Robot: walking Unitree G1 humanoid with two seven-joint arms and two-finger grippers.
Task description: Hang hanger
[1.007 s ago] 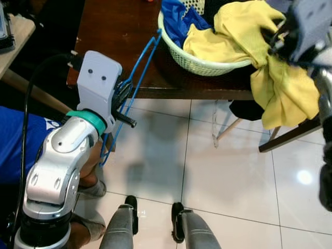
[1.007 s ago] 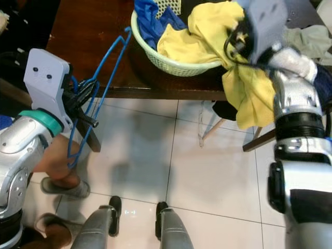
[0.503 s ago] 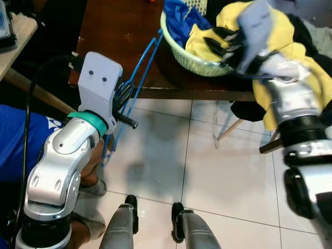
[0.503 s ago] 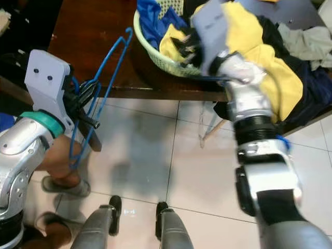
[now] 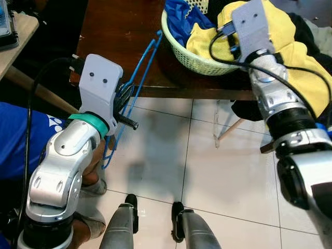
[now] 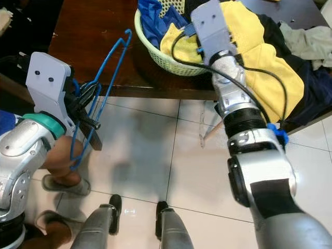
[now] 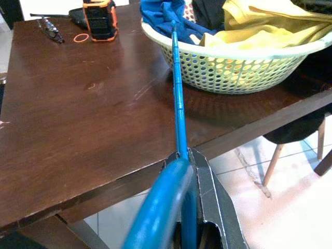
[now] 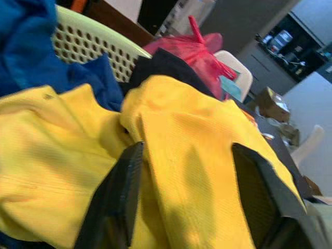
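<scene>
The dark brown wooden surface (image 5: 119,36) serves as the landmark. At its near edge, on the robot's left, the left end effector (image 6: 85,106) is closed on a blue wire hanger (image 5: 137,72). One shoulder end of the hanger reaches up over the surface toward the pale green perforated laundry basket (image 7: 244,67), while its lower part hangs down past the surface's edge toward the white tiled floor (image 5: 171,155). In the left wrist view the hanger (image 7: 178,98) runs straight out from between the black fingers (image 7: 210,207), its tip close to the basket rim.

The basket sits on the surface near its front edge, holding a blue garment (image 5: 181,15) and a yellow garment (image 6: 254,46) that spills out over the rim and the surface's edge. The right end effector (image 8: 187,207) is over the basket, its two black fingers (image 8: 116,202) spread apart on either side of a fold of the yellow cloth (image 8: 171,155).

Farther back on the surface lie an orange-and-black tape measure (image 7: 101,21) and a small orange ring (image 7: 80,37). A person in a blue shirt (image 5: 21,140) is below the surface's left end, beside the left arm.
</scene>
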